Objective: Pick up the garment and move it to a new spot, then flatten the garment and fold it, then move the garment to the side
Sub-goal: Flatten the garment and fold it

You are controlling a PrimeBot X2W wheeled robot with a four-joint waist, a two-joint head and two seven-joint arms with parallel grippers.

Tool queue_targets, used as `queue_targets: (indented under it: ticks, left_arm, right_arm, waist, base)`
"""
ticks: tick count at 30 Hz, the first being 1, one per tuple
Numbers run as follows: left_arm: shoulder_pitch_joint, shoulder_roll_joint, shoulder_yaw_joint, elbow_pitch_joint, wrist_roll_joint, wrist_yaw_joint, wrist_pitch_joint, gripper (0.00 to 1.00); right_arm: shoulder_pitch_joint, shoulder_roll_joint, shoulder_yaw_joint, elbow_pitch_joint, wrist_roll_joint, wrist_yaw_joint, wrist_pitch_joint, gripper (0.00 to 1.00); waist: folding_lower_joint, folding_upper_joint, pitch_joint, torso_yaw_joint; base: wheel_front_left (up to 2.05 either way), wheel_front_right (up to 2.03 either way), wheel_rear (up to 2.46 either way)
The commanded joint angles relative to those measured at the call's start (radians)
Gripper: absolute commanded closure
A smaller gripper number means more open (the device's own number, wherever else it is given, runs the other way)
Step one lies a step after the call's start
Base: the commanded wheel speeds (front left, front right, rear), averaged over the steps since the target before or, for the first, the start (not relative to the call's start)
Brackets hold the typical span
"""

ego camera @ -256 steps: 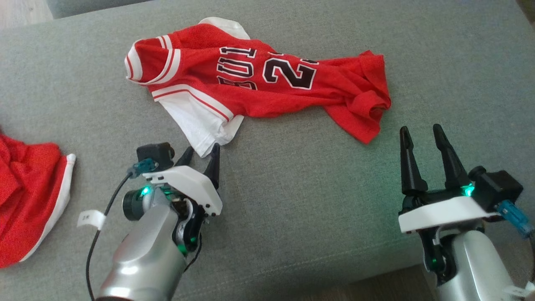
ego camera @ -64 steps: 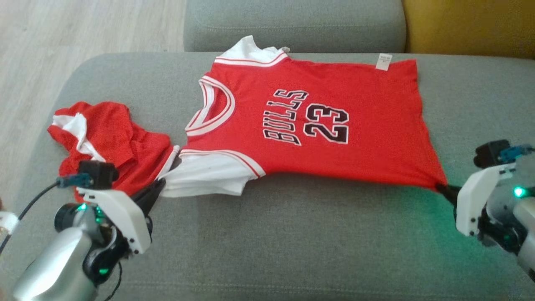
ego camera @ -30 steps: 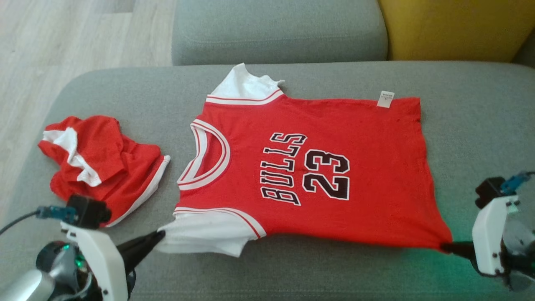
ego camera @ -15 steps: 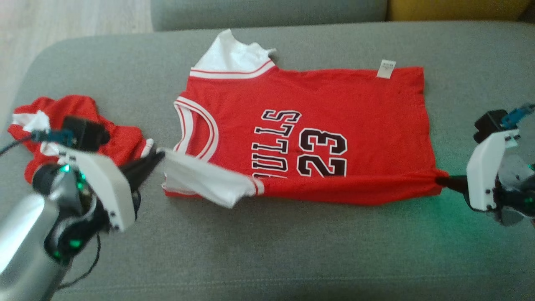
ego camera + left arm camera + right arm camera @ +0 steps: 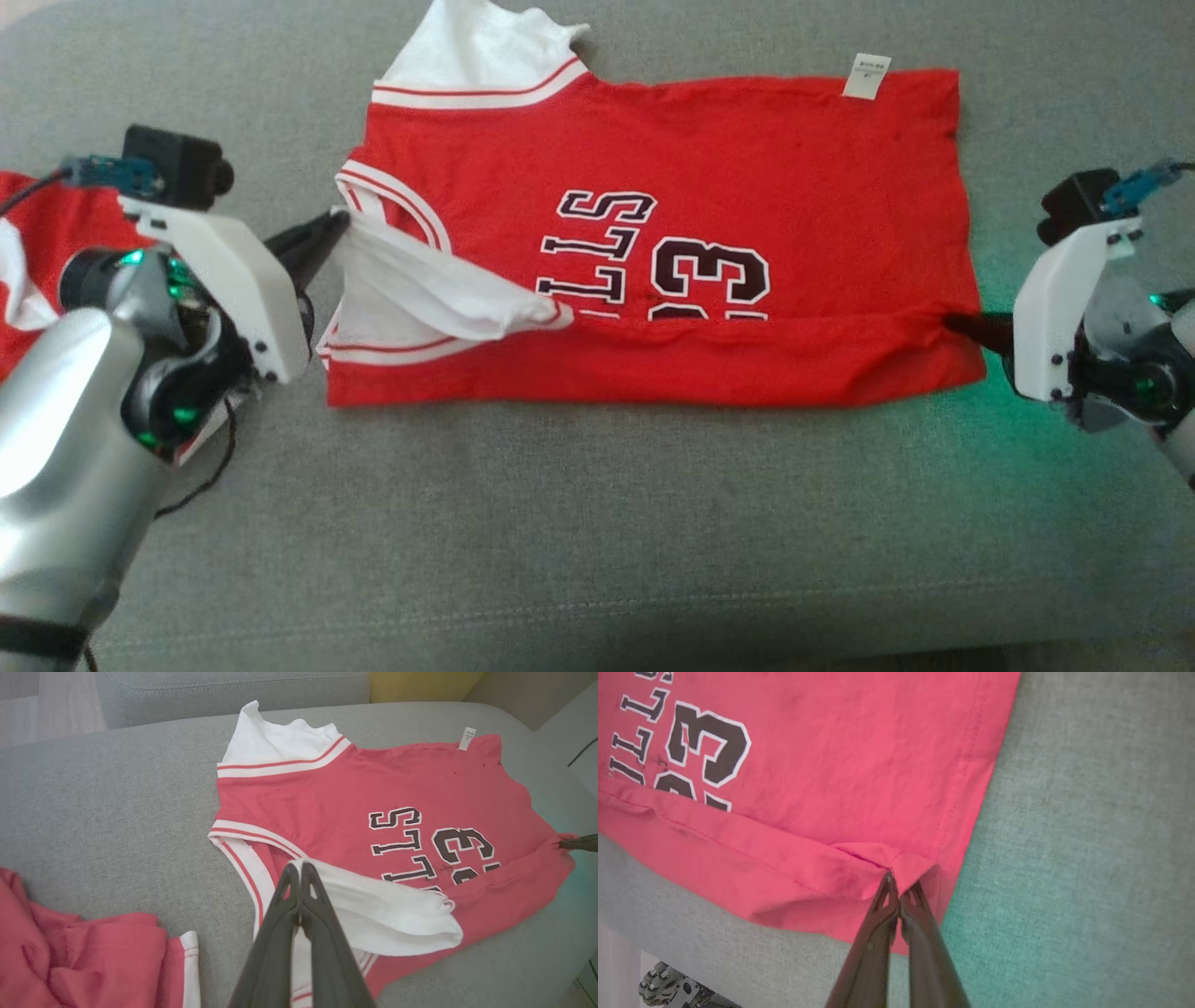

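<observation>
**Red jersey (image 5: 747, 159) half-folded on grey sofa seat (image 5: 597, 523)**

The jersey lies on the fabric sofa seat with its near edge doubled over. The left tool (image 5: 338, 221) is clamped on the white sleeve, and the right tool (image 5: 950, 321) on the hem corner. Another red garment (image 5: 84, 952) sits crumpled at the seat's left. Beyond are a grey back cushion (image 5: 233, 690), pale wood floor (image 5: 46, 714) and something yellow (image 5: 420, 683).

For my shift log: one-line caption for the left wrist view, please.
Left pincer shut on the white sleeve of the red jersey, held over its front on the grey cushion.
</observation>
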Motion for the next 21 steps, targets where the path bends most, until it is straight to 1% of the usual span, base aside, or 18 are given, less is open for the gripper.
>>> queue_targets:
  ticks: [1,5,6,7,8,10,12,15,16,17,18,21]
  left_arm:
    - [-0.076,0.029,0.053,0.002,0.013,-0.004,-0.020,1.00]
    - [-0.102,0.011,0.052,0.056,0.024,-0.007,-0.050,1.00]
    - [-0.107,0.005,0.054,0.069,0.026,-0.004,-0.062,0.92]
    - [-0.112,-0.001,0.055,0.083,0.031,0.001,-0.075,0.51]
    - [-0.117,-0.008,0.056,0.096,0.037,0.006,-0.089,0.00]
    - [-0.124,-0.024,0.060,0.123,0.045,0.015,-0.121,0.00]
    - [-0.137,-0.039,0.072,0.141,0.064,0.029,-0.190,0.00]
    - [-0.143,-0.081,0.111,0.176,0.059,0.051,-0.304,0.00]
    - [-0.143,-0.081,0.111,0.176,0.059,0.051,-0.304,0.00]
    - [-0.138,-0.102,0.126,0.203,0.062,0.061,-0.371,0.00]
    - [-0.138,-0.102,0.126,0.203,0.062,0.061,-0.371,0.00]
    - [-0.121,-0.139,0.146,0.235,0.053,0.068,-0.458,0.00]
  right_arm:
    - [-0.027,-0.011,-0.013,-0.014,-0.009,0.007,-0.025,1.00]
    - [-0.041,-0.007,-0.006,-0.007,-0.008,0.007,-0.051,1.00]
    - [-0.046,-0.007,-0.004,-0.006,-0.014,0.007,-0.065,0.91]
    - [-0.051,-0.006,-0.003,-0.005,-0.021,0.007,-0.086,0.24]
    - [-0.053,-0.004,-0.003,0.000,-0.024,0.007,-0.105,0.00]
    - [-0.056,0.006,-0.010,0.009,-0.015,0.007,-0.143,0.00]
    - [-0.056,0.013,-0.012,0.009,-0.006,0.007,-0.181,0.00]
    - [-0.033,0.010,0.002,0.015,0.011,0.007,-0.202,0.00]
    - [-0.033,0.010,0.002,0.015,0.011,0.007,-0.202,0.00]
    - [-0.018,0.003,0.014,0.020,0.013,0.007,-0.219,0.00]
    - [-0.018,0.003,0.014,0.020,0.013,0.007,-0.219,0.00]
    - [0.002,0.002,0.011,0.028,0.022,0.007,-0.274,0.00]
  waist:
    - [-0.0002,0.0000,0.014,-0.005]
    - [-0.0002,0.0000,0.026,-0.006]
    - [-0.0002,0.0000,0.028,-0.006]
    - [-0.0002,0.0000,0.030,-0.006]
    - [-0.0002,0.0000,0.031,-0.005]
    - [-0.0002,0.0000,0.030,-0.005]
    - [-0.0002,0.0000,0.030,-0.003]
    - [-0.0002,0.0000,0.019,0.004]
    - [-0.0002,0.0000,0.019,0.004]
    - [-0.0002,0.0000,0.004,0.008]
    - [-0.0002,0.0000,0.004,0.008]
    - [-0.0002,0.0000,-0.021,0.012]
  base:
    - [0.00,0.00,0.00]
    - [0.00,0.00,0.00]
    - [0.00,0.00,0.00]
    - [0.00,0.00,0.00]
    - [0.00,0.00,0.00]
    - [0.00,0.00,0.00]
    - [0.00,0.00,0.00]
    - [0.00,0.00,0.00]
    - [0.00,0.00,0.00]
    - [0.00,0.00,0.00]
    - [0.00,0.00,0.00]
    - [0.00,0.00,0.00]
